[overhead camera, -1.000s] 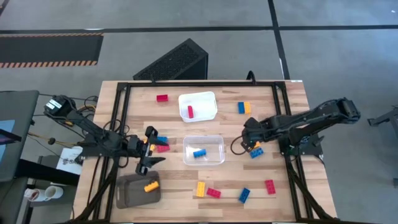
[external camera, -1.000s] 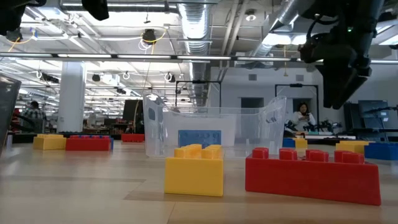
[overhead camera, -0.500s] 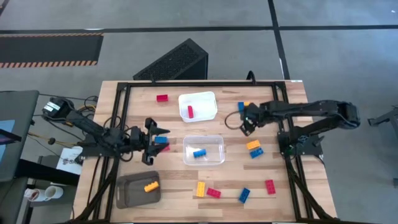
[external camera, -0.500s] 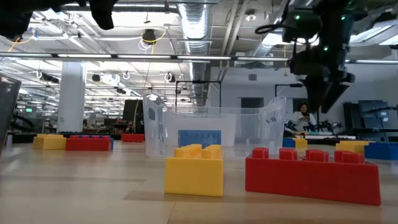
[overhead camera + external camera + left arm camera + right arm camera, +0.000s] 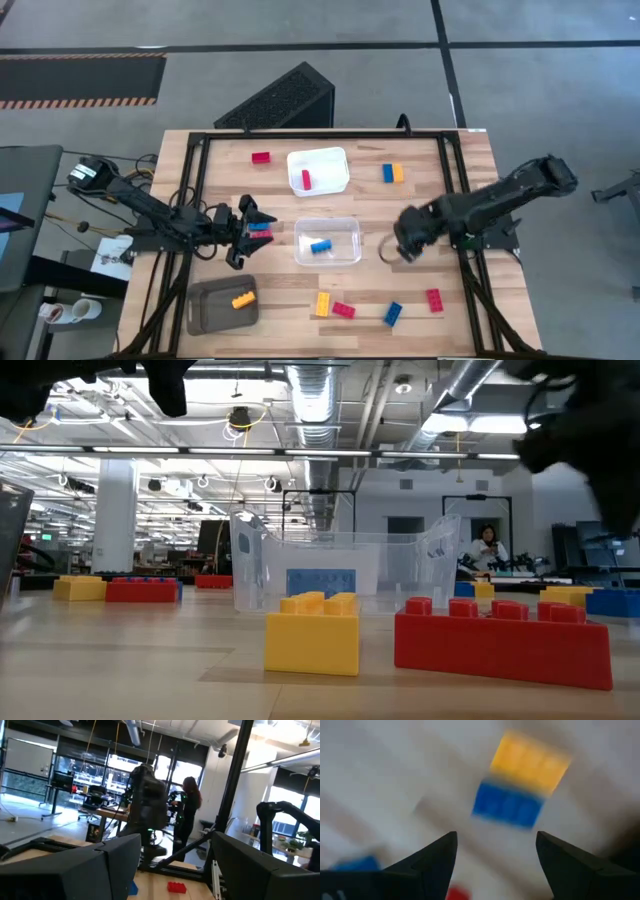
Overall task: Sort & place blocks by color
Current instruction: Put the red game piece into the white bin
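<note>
1. Right gripper (image 5: 408, 244): over the table's right half, just right of the clear tray; in its wrist view the two dark fingers (image 5: 432, 862) stand well apart with nothing between them, above a blurred yellow-and-blue block pair (image 5: 522, 785).
2. Left gripper (image 5: 247, 230): left of the clear tray, fingers spread, over a small blue and red cluster (image 5: 261, 232) of blocks; nothing seen clamped.
3. Wooden table (image 5: 470, 160): carries three trays and scattered blocks.
4. Grey tray (image 5: 208, 310): near-left corner, holds one yellow block (image 5: 243, 299).
5. Clear tray (image 5: 347, 228): centre, holds one blue block (image 5: 320, 246).
6. White tray (image 5: 330, 160): beyond the clear tray, holds one red block (image 5: 306, 180).
7. Loose blocks: a red one (image 5: 261, 157) left of the white tray; a blue-and-yellow pair (image 5: 392, 173) to its right; along the near edge a yellow (image 5: 323, 303), a red (image 5: 344, 310), a blue (image 5: 392, 314) and another red (image 5: 434, 299).
</note>
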Controlling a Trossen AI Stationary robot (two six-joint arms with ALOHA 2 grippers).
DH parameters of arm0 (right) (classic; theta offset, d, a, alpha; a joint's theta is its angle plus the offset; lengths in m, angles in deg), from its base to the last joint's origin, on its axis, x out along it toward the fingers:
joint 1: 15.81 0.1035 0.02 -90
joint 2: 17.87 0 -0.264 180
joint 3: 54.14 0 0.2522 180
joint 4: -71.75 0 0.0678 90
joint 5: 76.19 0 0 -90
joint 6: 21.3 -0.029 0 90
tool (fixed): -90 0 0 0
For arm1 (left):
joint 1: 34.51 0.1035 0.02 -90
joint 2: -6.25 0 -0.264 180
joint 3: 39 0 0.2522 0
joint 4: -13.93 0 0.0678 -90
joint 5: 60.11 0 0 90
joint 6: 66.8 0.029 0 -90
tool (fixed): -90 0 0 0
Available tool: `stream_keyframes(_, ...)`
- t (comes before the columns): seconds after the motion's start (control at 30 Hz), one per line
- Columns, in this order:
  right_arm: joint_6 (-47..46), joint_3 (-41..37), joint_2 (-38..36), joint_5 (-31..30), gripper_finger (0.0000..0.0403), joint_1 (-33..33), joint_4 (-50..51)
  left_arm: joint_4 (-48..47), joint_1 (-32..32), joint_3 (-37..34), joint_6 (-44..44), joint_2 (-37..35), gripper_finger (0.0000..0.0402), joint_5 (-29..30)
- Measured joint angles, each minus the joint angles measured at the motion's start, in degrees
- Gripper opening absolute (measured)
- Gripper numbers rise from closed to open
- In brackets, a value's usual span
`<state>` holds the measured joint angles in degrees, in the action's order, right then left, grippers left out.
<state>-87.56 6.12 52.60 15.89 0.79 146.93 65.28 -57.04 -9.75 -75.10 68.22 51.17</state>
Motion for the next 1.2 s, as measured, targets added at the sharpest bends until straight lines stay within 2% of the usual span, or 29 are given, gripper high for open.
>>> stream_keyframes(0.1, -10.3, 0.0, 0.0, 4.3, 0.0292, 7.7, -0.3, 0.3, 0.0, 0.0, 0.7, 0.0, 0.0237, 0.0)
stream_keyframes(0.2, -20.6, 0.0, 0.0, 6.1, 0.0292, 14.6, -0.6, 1.7, 0.1, 0.1, 1.5, 0.0, 0.0237, 0.3)
stream_keyframes(0.33, -32.3, 0.0, 0.0, 6.7, 0.0292, 22.0, -0.8, 2.1, 0.1, 1.3, 4.2, 0.0, 0.0237, 0.4)
stream_keyframes(0.47, -41.6, 0.0, 0.0, 4.6, 0.0292, 28.1, -3.3, 0.3, 0.1, 2.8, 6.0, 0.0, 0.0237, 0.4)
stream_keyframes(0.77, -52.2, -0.4, 0.5, -2.5, 0.0292, 36.3, -9.0, -1.3, 0.1, 3.6, 6.7, 0.0, 0.0237, 0.4)
stream_keyframes(1.03, -54.8, -5.8, 6.8, -1.5, 0.0292, 38.1, -22.6, -1.5, 0.1, 3.6, 6.5, 0.0, 0.0237, 0.4)
stream_keyframes(1.2, -55.0, -6.3, 12.1, 2.8, 0.0292, 38.1, -26.9, -1.6, 0.1, 3.6, 6.5, 0.0, 0.0237, 0.4)
